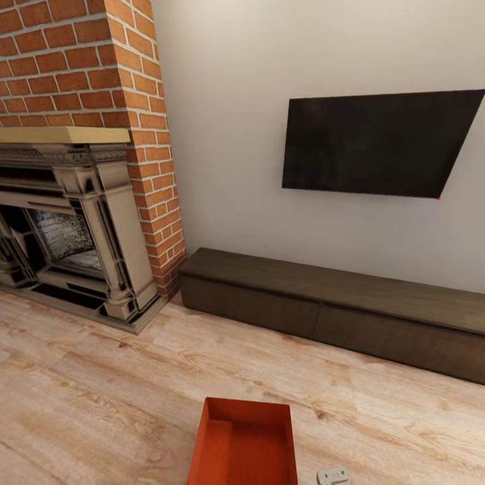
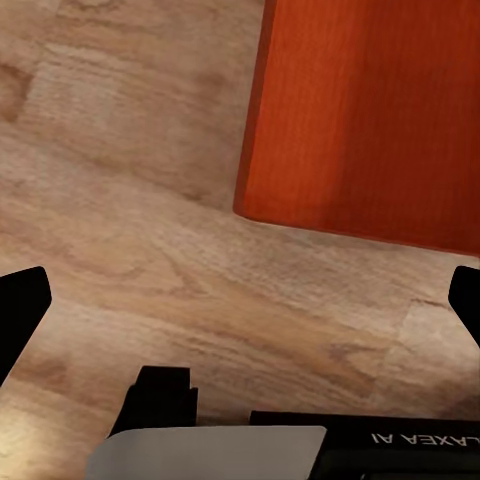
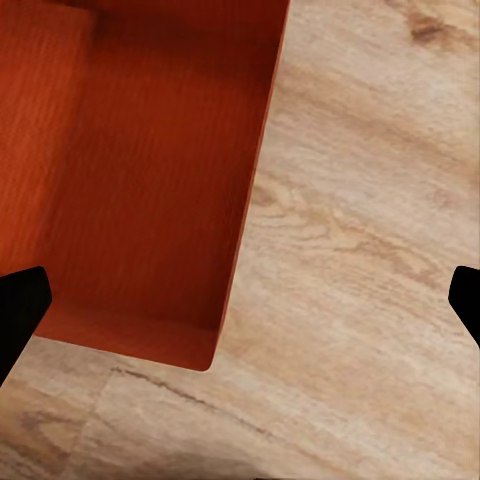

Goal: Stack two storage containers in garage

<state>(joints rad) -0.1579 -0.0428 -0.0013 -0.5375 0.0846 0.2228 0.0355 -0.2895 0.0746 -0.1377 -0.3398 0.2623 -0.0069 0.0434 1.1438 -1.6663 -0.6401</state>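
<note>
Orange-red plastic, a shallow open bin (image 1: 244, 444), sits on the light wood plank floor (image 1: 101, 404) of the living room, closest to the robot at the lower middle of the head view. Only one bin can be told apart with certainty.

Each wrist camera looks down on it. The left pincer (image 2: 240, 300) hangs over bare planks just beside one bin wall (image 2: 370, 110), its black fingertips spread wide and holding nothing. The right pincer (image 3: 240, 300) is likewise spread and empty, straddling a corner of the bin (image 3: 140, 190) where the ribbed bottom shows.

A good pickup likely means lowering each pincer over opposite walls, closing evenly, and lifting level.

Farther off stands a long, low dark wood cabinet (image 1: 323, 303) against the pale wall, with a black television (image 1: 377, 141) above it. A red brick fireplace (image 1: 81, 175) stands to the left.
</note>
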